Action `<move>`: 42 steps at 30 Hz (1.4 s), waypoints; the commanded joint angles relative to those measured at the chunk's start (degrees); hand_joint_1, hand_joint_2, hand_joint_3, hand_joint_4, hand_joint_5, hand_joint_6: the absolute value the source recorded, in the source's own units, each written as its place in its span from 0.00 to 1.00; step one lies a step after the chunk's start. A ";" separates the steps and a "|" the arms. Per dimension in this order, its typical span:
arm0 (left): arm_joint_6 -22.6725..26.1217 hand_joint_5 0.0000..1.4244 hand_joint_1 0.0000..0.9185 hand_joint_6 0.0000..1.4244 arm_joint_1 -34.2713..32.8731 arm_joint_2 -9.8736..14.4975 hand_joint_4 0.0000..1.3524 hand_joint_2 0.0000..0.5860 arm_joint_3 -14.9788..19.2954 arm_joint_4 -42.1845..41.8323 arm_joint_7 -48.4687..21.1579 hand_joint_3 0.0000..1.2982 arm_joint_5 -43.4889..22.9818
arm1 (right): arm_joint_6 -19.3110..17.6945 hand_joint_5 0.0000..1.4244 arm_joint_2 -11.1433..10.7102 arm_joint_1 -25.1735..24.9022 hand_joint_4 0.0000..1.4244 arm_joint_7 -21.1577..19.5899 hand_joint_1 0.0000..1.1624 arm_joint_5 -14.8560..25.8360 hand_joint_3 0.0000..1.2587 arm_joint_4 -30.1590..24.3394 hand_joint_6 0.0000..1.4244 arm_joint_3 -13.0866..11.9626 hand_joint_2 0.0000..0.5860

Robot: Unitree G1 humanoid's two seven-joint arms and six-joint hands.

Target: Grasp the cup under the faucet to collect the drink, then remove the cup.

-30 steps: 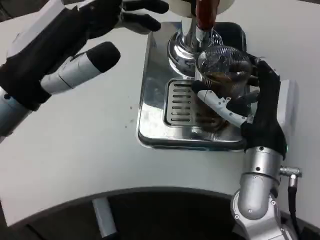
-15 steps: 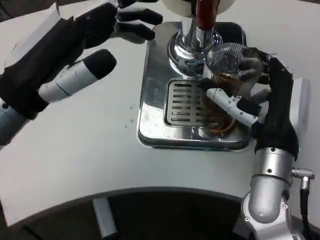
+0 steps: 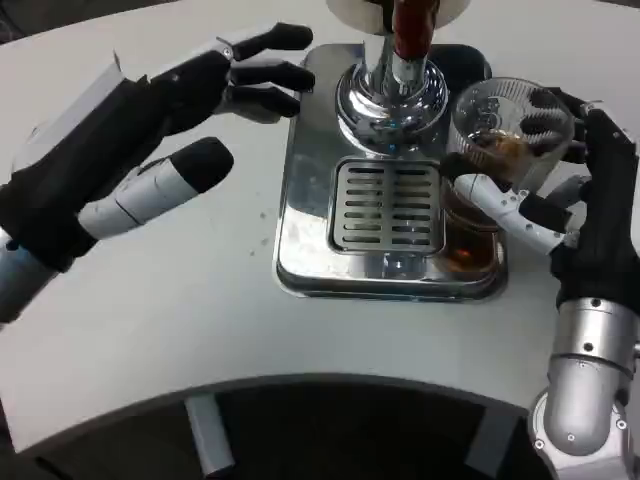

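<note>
The cup (image 3: 500, 150), holding brown drink, is being gripped by the right hand (image 3: 580, 200) beside the faucet (image 3: 395, 70); it is best kept upright while being carried off the drip tray (image 3: 310, 190). The left hand (image 3: 130, 140) is being held spread, holding nothing.

A white counter (image 3: 200, 310) with a curved near edge fills most of the view under even, soft light. Below that edge lies dark floor (image 3: 330, 430), where a grey bar (image 3: 205, 435) shows just under the counter's rim.

The drip tray (image 3: 300, 215) sits on the counter (image 3: 150, 300); the faucet (image 3: 392, 85) stands at its back; the cup (image 3: 490, 165) is right of the grate (image 3: 388, 207).
</note>
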 commanded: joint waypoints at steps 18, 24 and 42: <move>0.13 0.22 0.00 0.20 7.10 1.03 0.20 0.16 0.08 -4.19 2.69 0.15 5.52 | -0.01 0.87 -1.75 8.52 0.73 5.87 0.83 0.40 0.71 -12.49 0.90 -3.01 0.21; -0.62 0.19 0.00 0.17 9.33 1.06 0.17 0.16 -0.12 -5.36 3.86 0.15 8.71 | -0.04 0.88 -2.04 13.32 0.73 9.38 0.83 1.07 0.71 -18.54 0.91 -3.19 0.21; 0.08 0.10 0.00 0.11 14.62 1.76 0.09 0.16 0.06 -9.18 6.60 0.12 14.66 | -0.07 0.90 -0.56 24.88 0.76 17.73 0.83 3.28 0.74 -33.61 0.96 -1.41 0.21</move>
